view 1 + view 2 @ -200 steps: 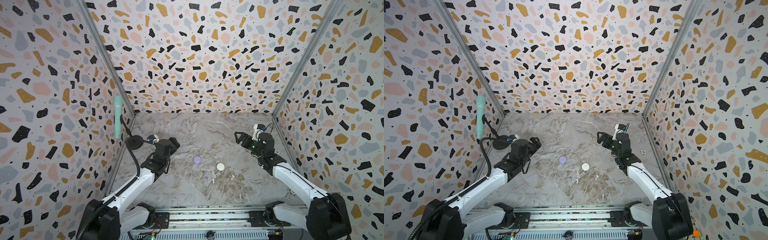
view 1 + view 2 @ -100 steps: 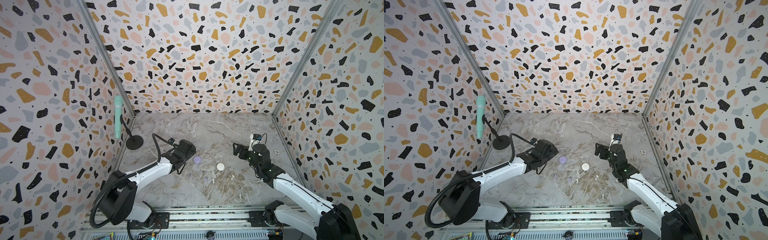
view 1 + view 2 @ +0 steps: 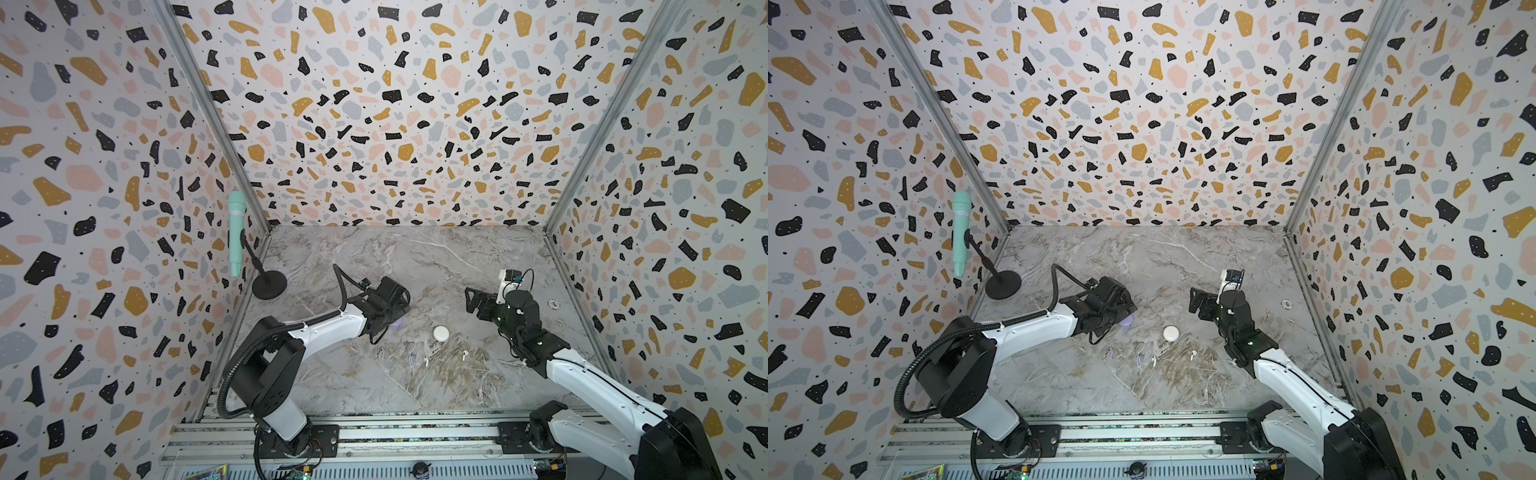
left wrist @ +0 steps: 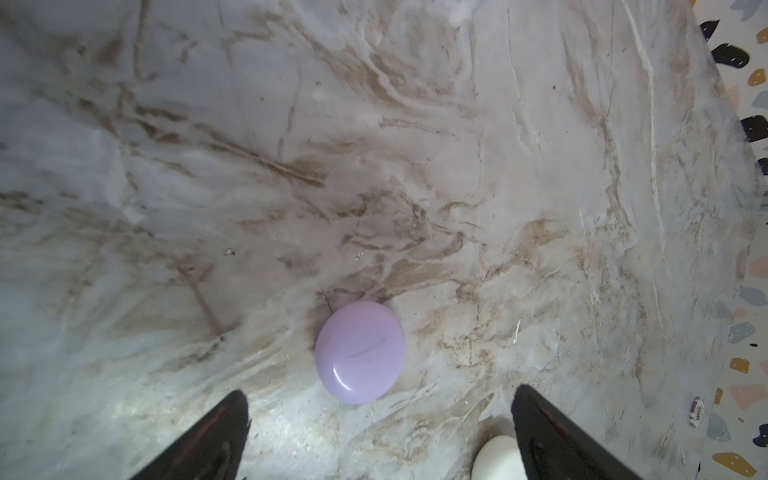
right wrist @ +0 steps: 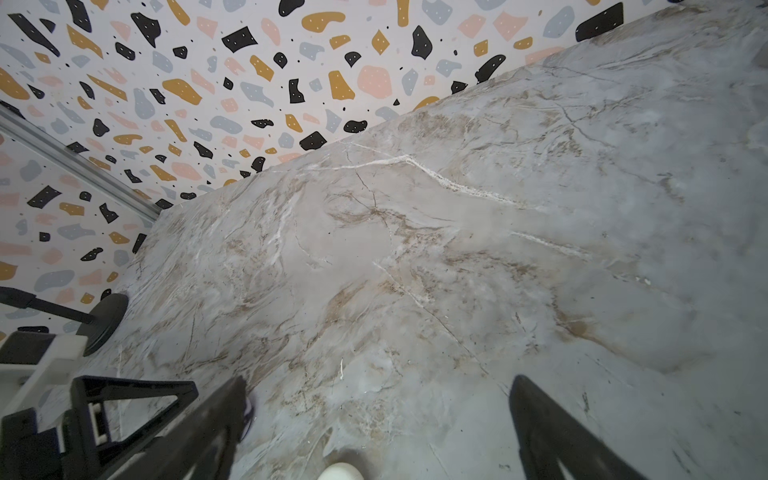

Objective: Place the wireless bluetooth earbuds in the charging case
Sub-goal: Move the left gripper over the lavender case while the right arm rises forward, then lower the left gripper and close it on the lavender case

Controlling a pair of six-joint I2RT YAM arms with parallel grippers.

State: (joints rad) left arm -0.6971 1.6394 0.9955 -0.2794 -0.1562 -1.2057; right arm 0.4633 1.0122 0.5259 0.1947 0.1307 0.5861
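Four tiny stemmed plastic earbuds, a lavender pair [image 3: 381,352] and a white pair [image 3: 464,354], lie loose on the marble worktop [image 3: 415,257] toward its front edge, near the closed round lavender case [image 4: 360,352] and round white case [image 3: 441,333]. The left jaws and right jaws gape wide, empty. The earbuds look featherlight and slick, so pinch gently across the stem.

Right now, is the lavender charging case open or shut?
Shut: the lavender charging case shows one smooth domed lid in the left wrist view, no wells exposed.

Lab encl.: printed walls [image 3: 374,104], mounting rail [image 3: 415,432]
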